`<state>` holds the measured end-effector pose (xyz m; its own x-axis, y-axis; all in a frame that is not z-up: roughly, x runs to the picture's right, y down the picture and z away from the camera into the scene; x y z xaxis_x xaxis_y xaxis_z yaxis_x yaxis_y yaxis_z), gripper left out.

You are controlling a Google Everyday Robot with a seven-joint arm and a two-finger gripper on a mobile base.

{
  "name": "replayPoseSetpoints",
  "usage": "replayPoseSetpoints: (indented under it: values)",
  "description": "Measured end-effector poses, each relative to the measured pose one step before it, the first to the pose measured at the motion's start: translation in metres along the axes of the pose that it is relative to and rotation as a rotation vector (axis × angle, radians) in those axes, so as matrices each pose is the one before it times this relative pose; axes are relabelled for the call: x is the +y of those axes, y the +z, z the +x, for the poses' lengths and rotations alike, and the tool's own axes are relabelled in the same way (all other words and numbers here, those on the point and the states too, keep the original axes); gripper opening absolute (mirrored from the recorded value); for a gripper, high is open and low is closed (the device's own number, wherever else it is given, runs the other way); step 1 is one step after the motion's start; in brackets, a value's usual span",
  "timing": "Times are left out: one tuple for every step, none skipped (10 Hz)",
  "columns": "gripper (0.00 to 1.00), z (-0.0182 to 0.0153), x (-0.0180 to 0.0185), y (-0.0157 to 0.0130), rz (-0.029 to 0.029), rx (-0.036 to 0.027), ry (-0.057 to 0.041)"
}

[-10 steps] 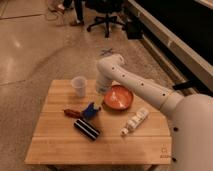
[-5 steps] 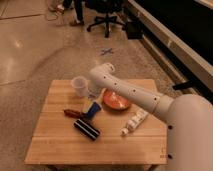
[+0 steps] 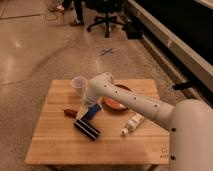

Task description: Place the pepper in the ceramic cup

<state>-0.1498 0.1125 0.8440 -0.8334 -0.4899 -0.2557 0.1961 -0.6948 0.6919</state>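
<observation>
The pepper [image 3: 69, 112] is small and dark red and lies on the wooden table [image 3: 55, 145], left of the middle. The ceramic cup [image 3: 78, 84] is white and tapered and stands upright near the table's back edge, behind the pepper. My gripper [image 3: 85, 104] hangs from the white arm [image 3: 130, 100], which reaches in from the right. It is low over the table between the cup and the blue sponge [image 3: 92, 111], just right of the pepper. The wrist covers part of the gripper.
A black striped block [image 3: 87, 128] lies in front of the sponge. An orange-red bowl [image 3: 116, 104] sits under the arm, right of the middle. A slim white bottle [image 3: 132, 123] lies on its side at the right. An office chair stands on the floor beyond.
The arm has swung left from above the bowl and come down. The gripper now sits by the cup and sponge, close to the pepper. The objects have not moved.
</observation>
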Motion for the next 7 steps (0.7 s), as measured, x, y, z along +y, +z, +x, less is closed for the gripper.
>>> replayPoseSetpoints:
  values:
    - [0.80, 0.00220, -0.00706, 0.00906, 0.01593, 0.00782, -0.00856]
    - [0.80, 0.00175, -0.00412, 0.00717, 0.01087, 0.00217, -0.01038]
    - [0.80, 0.00394, -0.00460, 0.01225, 0.01675, 0.00377, -0.01427]
    - [0.80, 0.00373, -0.00063, 0.00731, 0.00855, 0.00294, -0.00598]
    - [0.80, 0.00424, 0.00246, 0.00602, 0.00492, 0.00394, 0.00020]
    - [0.80, 0.00618, 0.00584, 0.00483, 0.00198, 0.00541, 0.00507]
    - [0.80, 0.00272, 0.00662, 0.00121, -0.00207, 0.00350, 0.00930]
